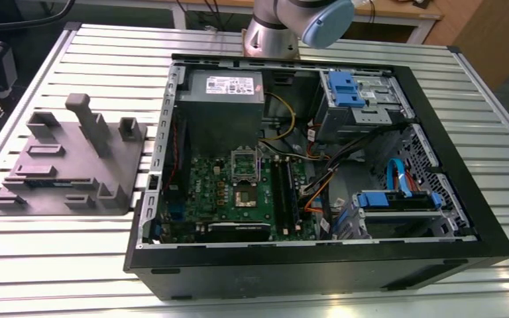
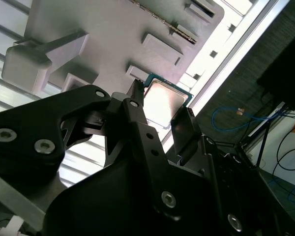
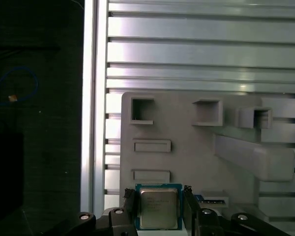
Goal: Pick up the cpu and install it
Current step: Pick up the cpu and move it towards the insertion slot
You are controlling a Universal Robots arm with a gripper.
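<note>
Black two-fingered gripper (image 3: pixel 158 191) pinches the small square silver-topped, green-rimmed cpu (image 3: pixel 158 207) by two opposite edges, a hold that spares its flat faces, over the moulded grey plastic parts tray (image 3: pixel 187 162) on the slatted aluminium table (image 3: pixel 196 44); the chip seems lifted clear, though contact beneath is hard to judge

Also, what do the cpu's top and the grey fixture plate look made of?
The cpu: metal lid by the look, satin silver-grey with soft glare, framed by a blue-green board rim. The grey fixture plate: probably plastic, perhaps printed; uniform matte grey, blocky pockets, no shine.
</note>
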